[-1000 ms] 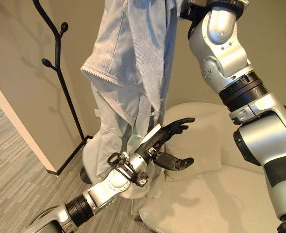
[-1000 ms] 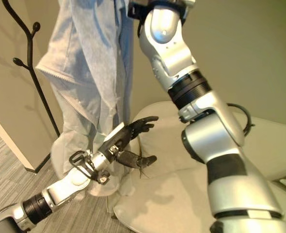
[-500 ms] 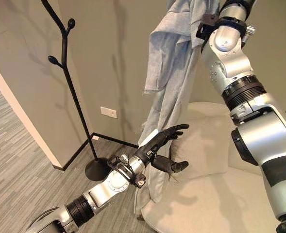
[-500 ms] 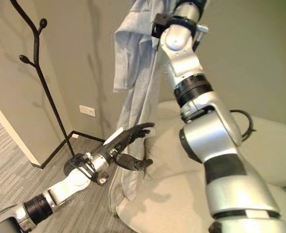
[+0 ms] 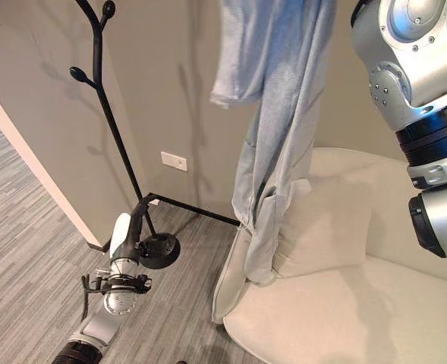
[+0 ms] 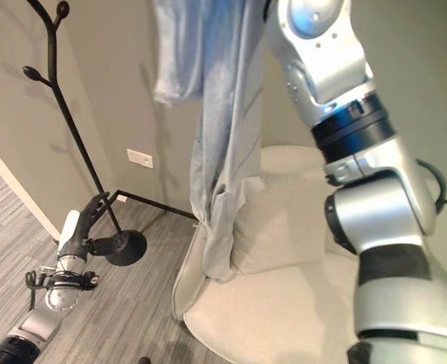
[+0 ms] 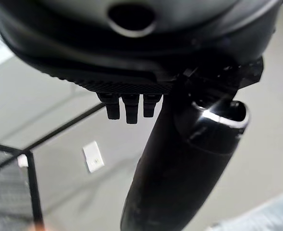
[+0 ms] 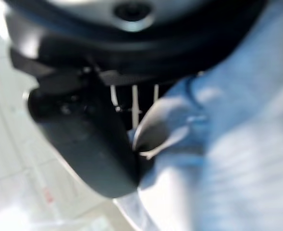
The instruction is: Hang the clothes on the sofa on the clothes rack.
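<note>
the right hand [image 8: 88, 139], fingers seemingly pinched on the pale blue jacket [image 5: 280, 129], holds it high at 12 o'clock, hem on the cream sofa [image 5: 344, 303], far from the black clothes rack [image 5: 105, 114]; the drooping, slack-fingered, empty left hand [image 5: 128, 231] leaves it free to slip.

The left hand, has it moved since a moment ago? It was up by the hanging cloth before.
Yes. The left hand has dropped away from the light blue garment and now sits low beside the clothes rack, near its base.
</note>
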